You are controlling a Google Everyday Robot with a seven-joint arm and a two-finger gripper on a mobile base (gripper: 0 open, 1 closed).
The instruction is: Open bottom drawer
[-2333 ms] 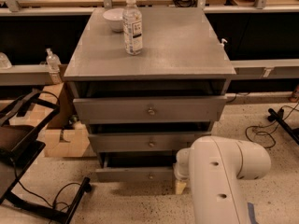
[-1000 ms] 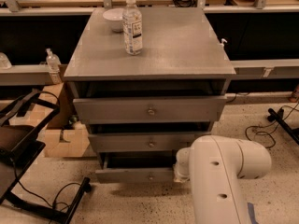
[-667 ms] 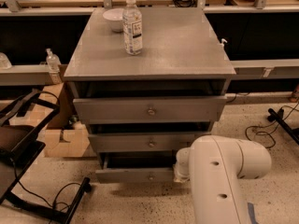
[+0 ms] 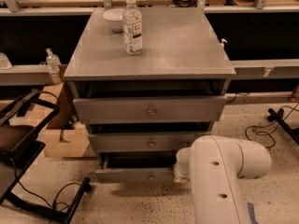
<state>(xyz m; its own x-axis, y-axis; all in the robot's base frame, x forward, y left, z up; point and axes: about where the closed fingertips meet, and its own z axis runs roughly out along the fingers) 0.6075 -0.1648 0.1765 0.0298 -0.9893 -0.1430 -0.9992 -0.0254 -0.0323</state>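
Sitting beside the slim grey bottom drawer (image 4: 135, 175), the hand (image 4: 180, 173) is half-hidden; I cannot tell its grip.

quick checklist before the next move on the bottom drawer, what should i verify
1. Bottom drawer located, narrowest front: ok.
2. Its knob in sight, nothing over it: ok.
3. Drawer fully out: not ok, it looks only partly out, with a dark gap above its front.
4. Tool's hold on the drawer: cannot tell; the tool is hidden behind the white arm at the drawer's right end.
5. Water bottle upright on the cabinet top: ok.
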